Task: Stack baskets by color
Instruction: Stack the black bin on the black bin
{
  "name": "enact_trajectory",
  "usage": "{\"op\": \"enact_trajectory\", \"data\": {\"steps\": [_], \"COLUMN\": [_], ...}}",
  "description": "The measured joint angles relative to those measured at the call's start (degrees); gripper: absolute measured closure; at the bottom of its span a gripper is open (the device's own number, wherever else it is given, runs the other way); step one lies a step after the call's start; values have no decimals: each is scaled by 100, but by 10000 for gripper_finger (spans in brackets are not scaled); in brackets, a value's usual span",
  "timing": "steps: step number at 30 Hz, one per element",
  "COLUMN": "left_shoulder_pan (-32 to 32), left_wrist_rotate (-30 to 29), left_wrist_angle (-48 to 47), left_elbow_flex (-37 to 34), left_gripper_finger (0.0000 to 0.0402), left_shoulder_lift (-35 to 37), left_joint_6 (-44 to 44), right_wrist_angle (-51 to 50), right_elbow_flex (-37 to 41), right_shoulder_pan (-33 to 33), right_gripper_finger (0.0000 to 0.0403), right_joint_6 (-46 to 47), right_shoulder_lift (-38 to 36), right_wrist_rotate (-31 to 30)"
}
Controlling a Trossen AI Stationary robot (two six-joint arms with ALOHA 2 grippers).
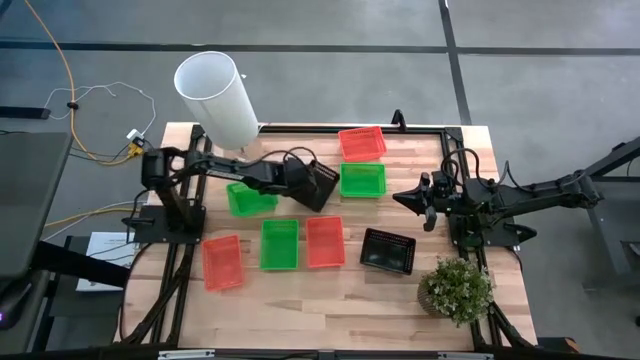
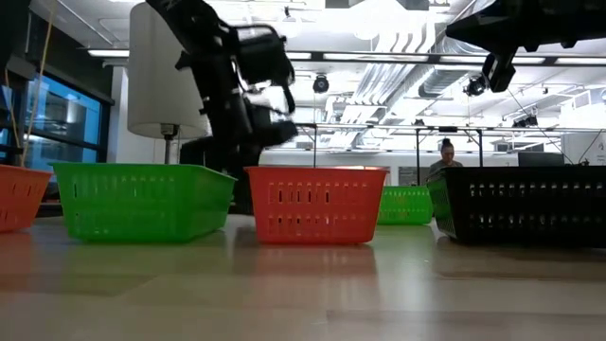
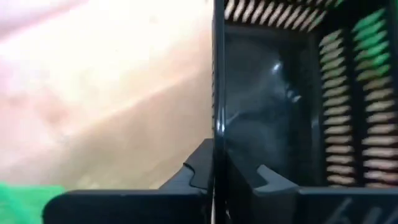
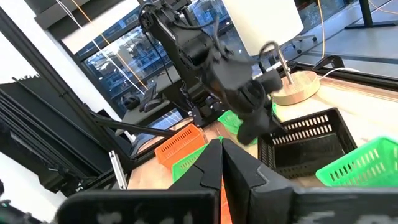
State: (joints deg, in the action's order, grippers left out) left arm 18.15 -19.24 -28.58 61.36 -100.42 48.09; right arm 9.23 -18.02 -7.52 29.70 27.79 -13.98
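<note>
Tall white cylinder point(image 1: 217, 97) upright at the far left corner of the wooden tabletop point(image 1: 330, 300), on a round wooden base seen in the right wrist view. Small potted green plant point(image 1: 456, 289) near the front right corner. Grey floor point(image 1: 520, 90) all around, crossed by dark lines. Orange cable point(image 1: 62, 60) and thin white wires point(image 1: 110, 95) trailing on the floor to the left. White papers point(image 1: 105, 247) beside the left edge. Seated person point(image 2: 445, 159) far off in the room behind, under ceiling lights and pipes.
</note>
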Motion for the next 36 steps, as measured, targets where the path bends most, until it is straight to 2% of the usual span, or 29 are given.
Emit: {"op": "enact_trajectory", "data": {"steps": [11, 16, 30, 34, 36], "left_shoulder_pan": [-18, -282, -922, -1164, -1287], "left_wrist_rotate": [-881, -922, -1062, -797, -447], "left_wrist_angle": [28, 24, 209, 637, 950], "left_elbow_flex": [2, 2, -2, -2, -2], "left_gripper_finger": [401, 401, 401, 401, 401], "left_shoulder_lift": [2244, 2932, 2972, 2972, 2969], "left_joint_6": [-1310, -1933, -2001, -2424, -2563], "right_wrist_angle": [510, 656, 1058, 1637, 2062], "right_elbow_flex": [0, 0, 0, 0, 0], "right_shoulder_pan": [1, 1, -1, -1, 1], "right_gripper_finger": [403, 403, 403, 403, 403], "right_joint_6": [-743, -859, -1090, -1467, -1732], "right_shoulder_lift": [0, -1, -4, -17, -17], "right_wrist_rotate": [-4, -166, -243, -243, -245]}}
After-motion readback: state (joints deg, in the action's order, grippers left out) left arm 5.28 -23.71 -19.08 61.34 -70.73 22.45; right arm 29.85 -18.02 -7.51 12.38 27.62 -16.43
